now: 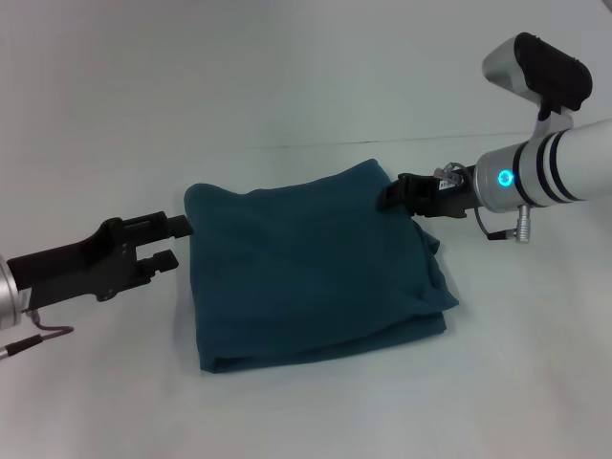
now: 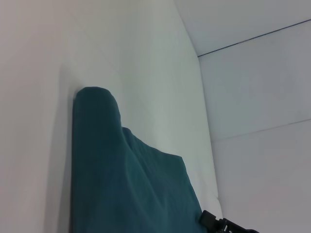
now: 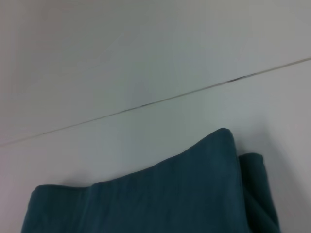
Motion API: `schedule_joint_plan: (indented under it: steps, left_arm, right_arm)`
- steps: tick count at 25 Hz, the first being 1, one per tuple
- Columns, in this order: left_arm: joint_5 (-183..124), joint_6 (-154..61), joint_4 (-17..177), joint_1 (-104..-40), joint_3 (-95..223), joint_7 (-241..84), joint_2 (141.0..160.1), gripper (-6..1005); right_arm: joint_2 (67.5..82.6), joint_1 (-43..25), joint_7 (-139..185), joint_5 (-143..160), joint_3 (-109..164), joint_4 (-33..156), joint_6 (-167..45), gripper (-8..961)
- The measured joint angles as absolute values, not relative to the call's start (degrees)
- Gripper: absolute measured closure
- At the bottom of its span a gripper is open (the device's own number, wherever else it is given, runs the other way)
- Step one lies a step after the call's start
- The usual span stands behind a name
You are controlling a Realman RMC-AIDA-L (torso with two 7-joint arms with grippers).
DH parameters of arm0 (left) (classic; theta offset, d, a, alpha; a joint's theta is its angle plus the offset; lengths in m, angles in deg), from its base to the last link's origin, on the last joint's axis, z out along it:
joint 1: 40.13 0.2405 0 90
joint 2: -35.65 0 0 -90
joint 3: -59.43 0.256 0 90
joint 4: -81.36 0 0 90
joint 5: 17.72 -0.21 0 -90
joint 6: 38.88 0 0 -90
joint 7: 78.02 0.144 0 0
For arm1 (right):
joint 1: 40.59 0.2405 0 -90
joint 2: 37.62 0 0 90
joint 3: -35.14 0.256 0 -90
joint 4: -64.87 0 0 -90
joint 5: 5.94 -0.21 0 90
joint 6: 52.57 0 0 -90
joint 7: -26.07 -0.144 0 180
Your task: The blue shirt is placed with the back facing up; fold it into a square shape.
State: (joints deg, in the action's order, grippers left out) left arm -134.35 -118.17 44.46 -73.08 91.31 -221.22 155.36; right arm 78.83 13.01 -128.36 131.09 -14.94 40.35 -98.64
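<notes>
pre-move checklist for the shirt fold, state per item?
1. Shirt folded to a rough square on the table: ok.
2. Edges aligned: not ok, layers stick out at its right side.
3. Left gripper clear of cloth: ok, open just off the shirt's left edge.
4. Right gripper clear of cloth: not ok, its tip is at the far right corner.
5. Right gripper open or shut: cannot tell.
6. Back face up: cannot tell; only plain cloth shows.

Head view high, frontal; wrist views low, sharing shirt (image 1: 316, 268).
</notes>
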Motion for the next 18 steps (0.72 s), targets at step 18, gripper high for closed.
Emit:
schedule_joint_plan:
  steps: [18]
  left_arm:
    - [-134.36, -117.78, 44.45, -73.18, 91.25, -221.11, 155.35, 353]
  right_arm:
    - [78.92, 13.64, -128.07, 131.08, -14.8, 40.4, -98.4, 795]
